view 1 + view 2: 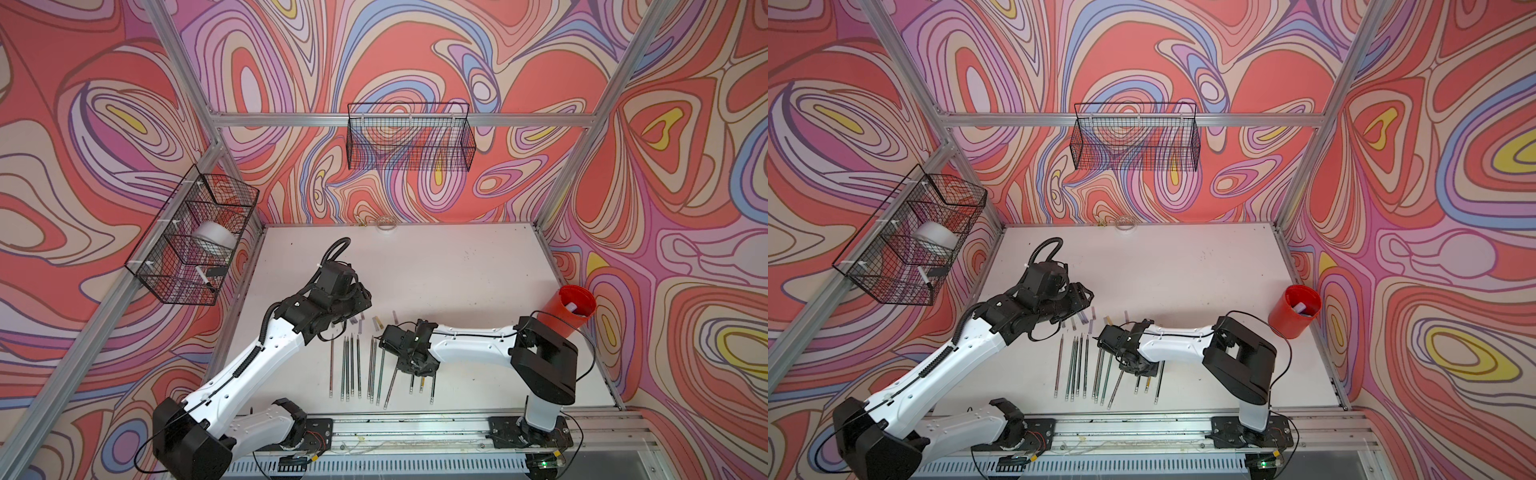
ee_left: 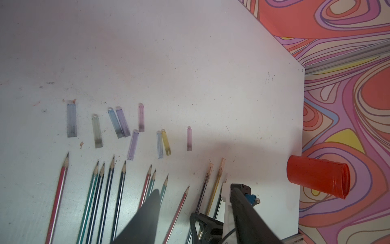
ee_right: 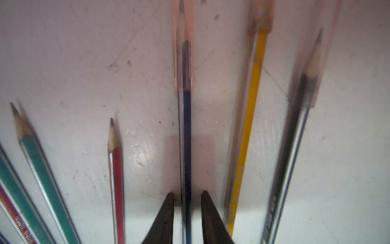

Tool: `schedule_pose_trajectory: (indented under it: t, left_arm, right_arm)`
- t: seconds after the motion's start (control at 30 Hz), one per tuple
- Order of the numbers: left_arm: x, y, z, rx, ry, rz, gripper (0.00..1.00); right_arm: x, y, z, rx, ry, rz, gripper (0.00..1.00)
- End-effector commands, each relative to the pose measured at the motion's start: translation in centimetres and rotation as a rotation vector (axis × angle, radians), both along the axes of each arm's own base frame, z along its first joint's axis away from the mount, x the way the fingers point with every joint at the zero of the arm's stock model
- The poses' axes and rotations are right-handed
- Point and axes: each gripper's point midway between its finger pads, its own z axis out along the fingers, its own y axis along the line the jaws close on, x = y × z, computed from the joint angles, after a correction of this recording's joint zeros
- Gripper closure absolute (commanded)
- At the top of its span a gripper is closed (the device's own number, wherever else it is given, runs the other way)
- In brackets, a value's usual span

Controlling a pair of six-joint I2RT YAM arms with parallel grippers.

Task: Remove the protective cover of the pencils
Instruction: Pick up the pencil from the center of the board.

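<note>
Pencils (image 1: 352,365): twelve, in a loose row on the white table (image 1: 457,270) near its front edge, tips toward the back edge. Nine are bare. Three at the right end of the row, a dark blue pencil (image 3: 187,137), a yellow pencil (image 3: 251,105) and a black pencil (image 3: 295,137), each carry a pinkish protective cover (image 3: 178,63) over the tip.

Loose covers (image 2: 123,121): nine, translucent, in lavender, bluish, grey, pink and yellow. They lie flat just beyond the bare tips, toward the back edge.

Right gripper (image 3: 186,196): low over the dark blue pencil, fingers narrow, one on either side of the barrel with a sliver of gap each side, not clamped.

Left gripper (image 2: 194,187): raised clear of the table near the loose covers, fingers wide, holding nothing.

Red cup (image 1: 1287,320): upright at the table's right edge.
</note>
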Motion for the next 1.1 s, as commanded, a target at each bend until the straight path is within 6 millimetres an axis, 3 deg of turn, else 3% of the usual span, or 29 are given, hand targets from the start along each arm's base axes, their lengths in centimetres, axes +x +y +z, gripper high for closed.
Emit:
schedule_pose_trajectory:
  t: [0.0, 0.2, 0.5, 0.63, 0.97, 1.07]
  left_arm:
    - [-0.1, 0.6, 0.5, -0.009, -0.024, 0.036, 0.43]
    - [-0.2, 1.0, 1.8, -0.056, -0.076, 0.058, 0.38]
    - [-0.4, 2.1, 2.0, -0.120, -0.148, 0.124, 0.15]
    - [-0.6, 2.2, 2.2, -0.139, -0.157, 0.122, 0.10]
    - [-0.1, -1.0, 2.1, -0.196, -0.107, -0.017, 0.11]
    - [0.2, -1.9, 2.1, -0.215, -0.100, -0.053, 0.12]
  right_arm:
    - [-0.4, -0.2, -2.1, -0.024, 0.038, 0.002, 0.77]
    - [-0.4, -0.3, -2.6, -0.024, 0.049, 0.003, 0.83]
    - [-0.2, 0.1, -2.1, 0.011, 0.032, 0.018, 0.93]
    - [0.5, 0.5, -0.5, 0.029, -0.010, 0.038, 0.95]
    - [2.2, 0.6, 5.3, 0.113, -0.165, 0.083, 0.95]
    - [2.5, 1.7, 6.8, 0.184, -0.214, 0.135, 0.96]
